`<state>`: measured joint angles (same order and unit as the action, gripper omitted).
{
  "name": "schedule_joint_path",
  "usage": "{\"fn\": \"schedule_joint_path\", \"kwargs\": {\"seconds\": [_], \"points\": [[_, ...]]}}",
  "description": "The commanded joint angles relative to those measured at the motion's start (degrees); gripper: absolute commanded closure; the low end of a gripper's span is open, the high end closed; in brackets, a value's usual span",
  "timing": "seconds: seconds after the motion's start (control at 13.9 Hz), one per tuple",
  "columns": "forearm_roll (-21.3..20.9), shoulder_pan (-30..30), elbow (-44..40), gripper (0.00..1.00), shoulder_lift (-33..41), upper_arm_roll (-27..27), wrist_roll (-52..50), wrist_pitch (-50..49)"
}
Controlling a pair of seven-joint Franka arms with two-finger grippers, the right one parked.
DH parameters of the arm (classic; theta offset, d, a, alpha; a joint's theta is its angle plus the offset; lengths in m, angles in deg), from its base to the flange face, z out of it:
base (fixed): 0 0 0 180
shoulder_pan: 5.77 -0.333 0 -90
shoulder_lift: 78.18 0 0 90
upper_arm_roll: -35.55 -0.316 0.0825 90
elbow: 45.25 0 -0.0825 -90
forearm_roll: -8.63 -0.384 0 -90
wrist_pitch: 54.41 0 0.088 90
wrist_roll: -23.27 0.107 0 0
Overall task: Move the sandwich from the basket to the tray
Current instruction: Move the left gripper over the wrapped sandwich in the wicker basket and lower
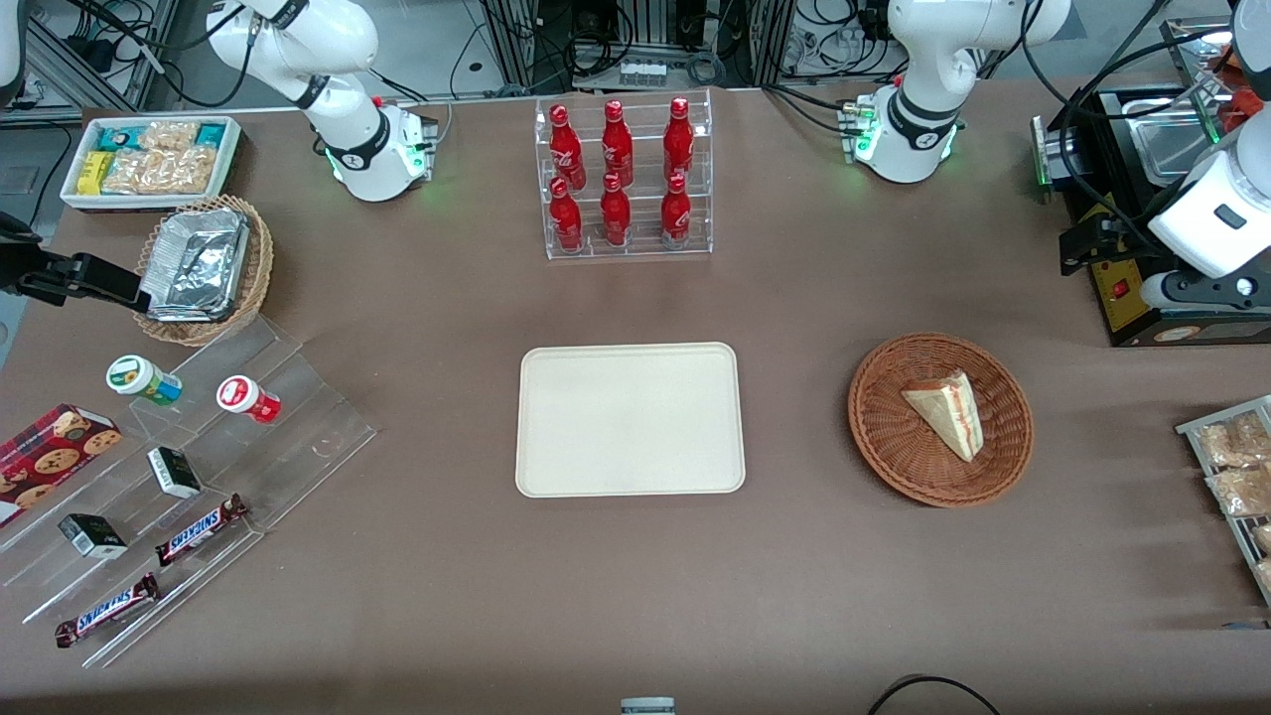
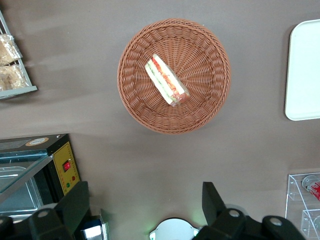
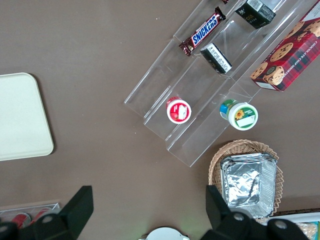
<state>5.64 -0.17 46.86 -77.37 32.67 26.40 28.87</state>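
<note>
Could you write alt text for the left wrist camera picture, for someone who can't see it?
A triangular sandwich lies in a round wicker basket on a brown table. The open gripper hangs above, holding nothing; a cream tray shows beside the basket.

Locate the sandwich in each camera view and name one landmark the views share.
Front view: the sandwich lies in the basket, toward the working arm's end of the table from the tray.
Left wrist view: the sandwich lies in the basket, below the open gripper.
Right wrist view: not in it.
Shared landmark: the tray, of which every view shows at least a part.
</note>
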Motion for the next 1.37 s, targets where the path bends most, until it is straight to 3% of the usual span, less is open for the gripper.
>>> {"fn": "schedule_joint_path", "kwargs": {"seconds": [0.0,0.5,0.65,0.94,1.15,1.3], "points": [[-2.0,-0.8,-0.4,0.0,0.8,0.7,-0.7,-0.3],[-2.3,-0.1,0.1,0.0,-1.5,0.9,-2.5,1.2],[-1.8,-0.1,1.7,0.0,-2.2,0.9,-8.5,3.6],[1.9,-0.5,9.8,0.0,-2.4,0.8,-24.8,13.1],[1.8,-0.1,20.7,0.0,-1.4,0.9,-38.1,25.5],[1.8,0.1,26.2,0.0,-0.9,1.1,-40.6,31.6]]}}
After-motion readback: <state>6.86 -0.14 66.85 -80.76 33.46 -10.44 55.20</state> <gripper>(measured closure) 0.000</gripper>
